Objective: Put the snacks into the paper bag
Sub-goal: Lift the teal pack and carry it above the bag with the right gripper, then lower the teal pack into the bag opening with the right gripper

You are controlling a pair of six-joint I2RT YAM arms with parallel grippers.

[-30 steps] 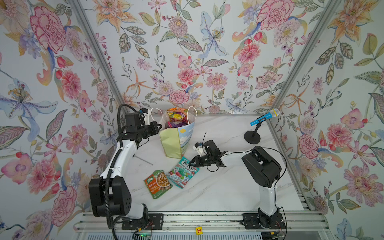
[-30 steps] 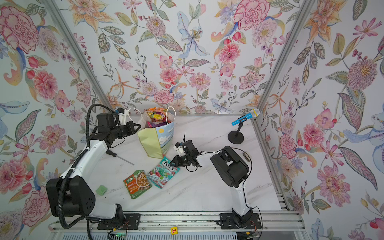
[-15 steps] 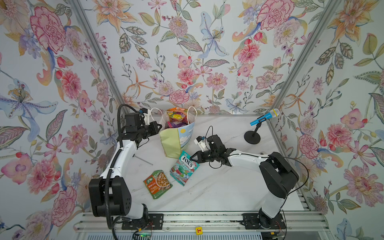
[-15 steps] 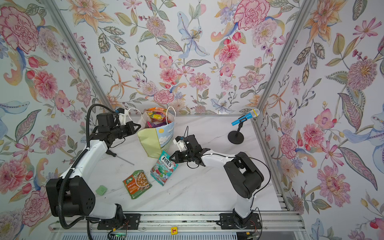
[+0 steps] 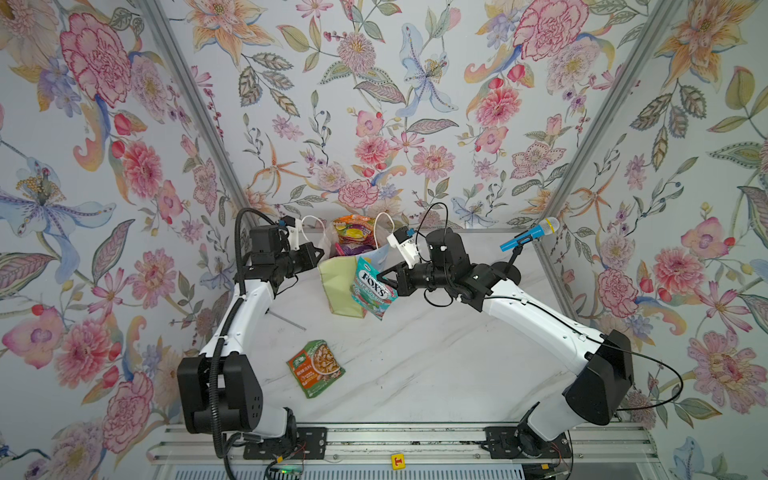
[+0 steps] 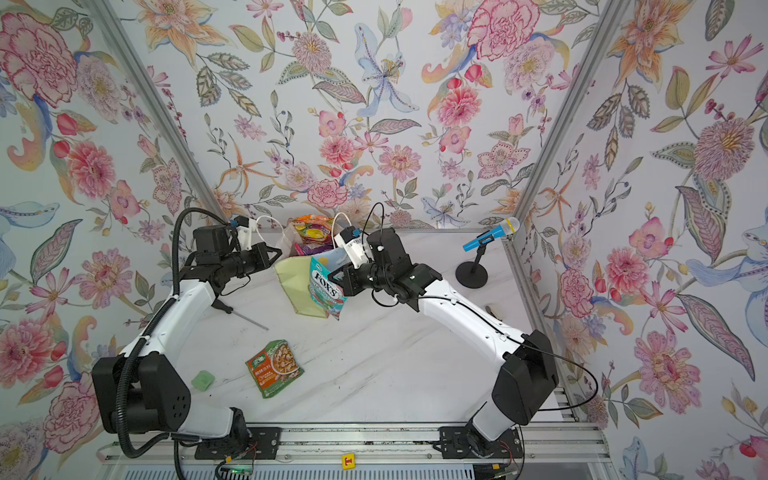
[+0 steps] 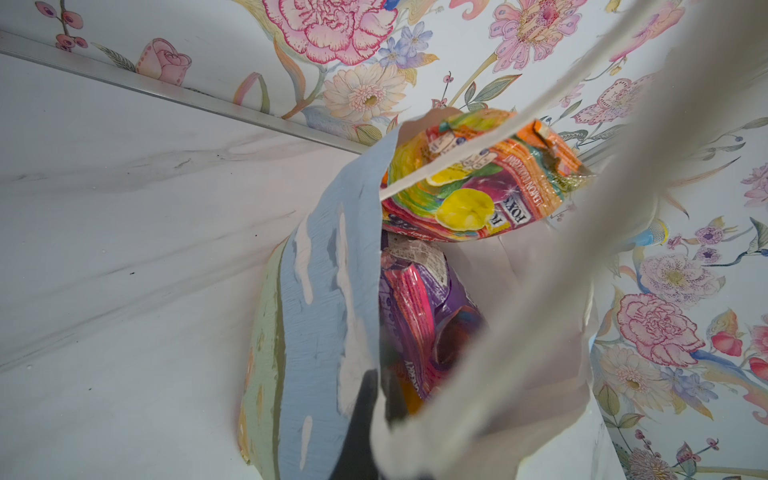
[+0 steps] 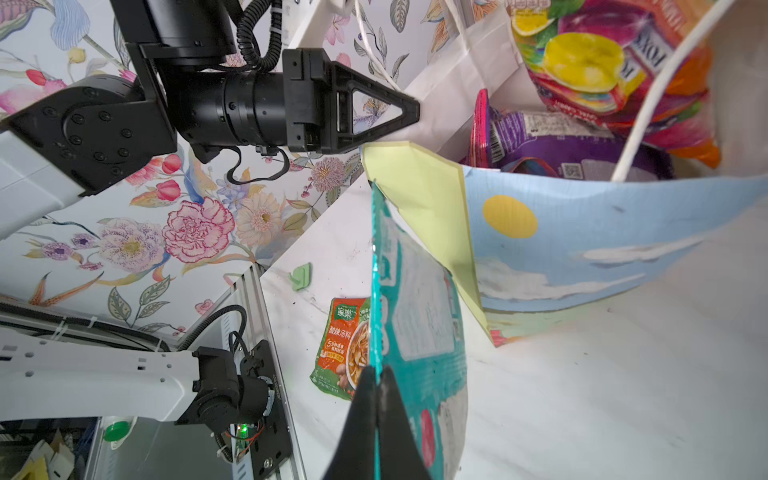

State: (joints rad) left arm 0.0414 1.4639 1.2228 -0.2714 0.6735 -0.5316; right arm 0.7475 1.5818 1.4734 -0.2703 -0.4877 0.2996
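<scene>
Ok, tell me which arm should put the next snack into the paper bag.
Right. The right gripper is shut on the teal FOX'S packet, lifted beside the paper bag; the left gripper is busy pinching the bag's rim.

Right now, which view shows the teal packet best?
Both top views: the teal packet hangs face-on from the right pincer, label readable, in front of the bag. The right wrist view shows it only edge-on, pinched between the fingers. The left wrist view does not show it.
</scene>
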